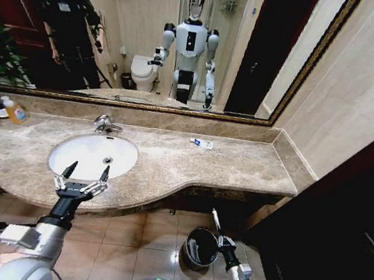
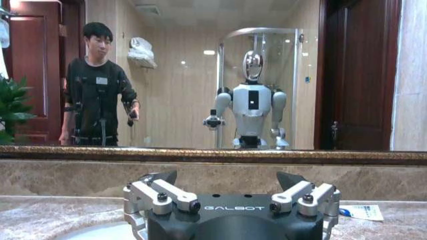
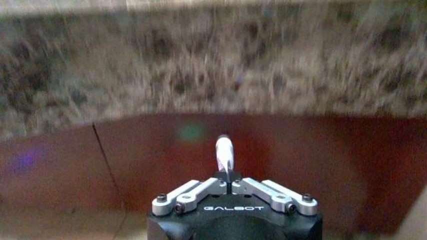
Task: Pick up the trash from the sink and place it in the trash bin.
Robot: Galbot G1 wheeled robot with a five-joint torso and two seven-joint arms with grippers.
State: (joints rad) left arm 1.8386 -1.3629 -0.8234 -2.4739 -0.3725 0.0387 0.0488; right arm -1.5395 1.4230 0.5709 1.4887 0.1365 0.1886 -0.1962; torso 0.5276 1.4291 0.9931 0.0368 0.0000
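Head view puts the left gripper (image 1: 81, 179) at the near rim of the sink (image 1: 65, 157), its fingers spread wide and holding nothing, while the right gripper (image 1: 216, 220) hangs low beside the trash bin (image 1: 200, 247) on the floor, its fingers pressed together on a thin pale piece that I take for a bit of the trash; right wrist view shows that slim white sliver (image 3: 224, 154) standing up between the closed fingers, though what it is stays too blurred to name; the basin looks bare from above, and a blue-printed white packet (image 1: 201, 143) lies well apart on the tabletop (image 1: 239, 165) near the mirror; I judge the step in hand to be the drop into the bin, which calls for bringing the right gripper over the bin's mouth before letting go, since it sits beside the rim, not above it; the bin's inside is dark and its contents cannot be made out; left wrist view cuts the sink to a pale edge.
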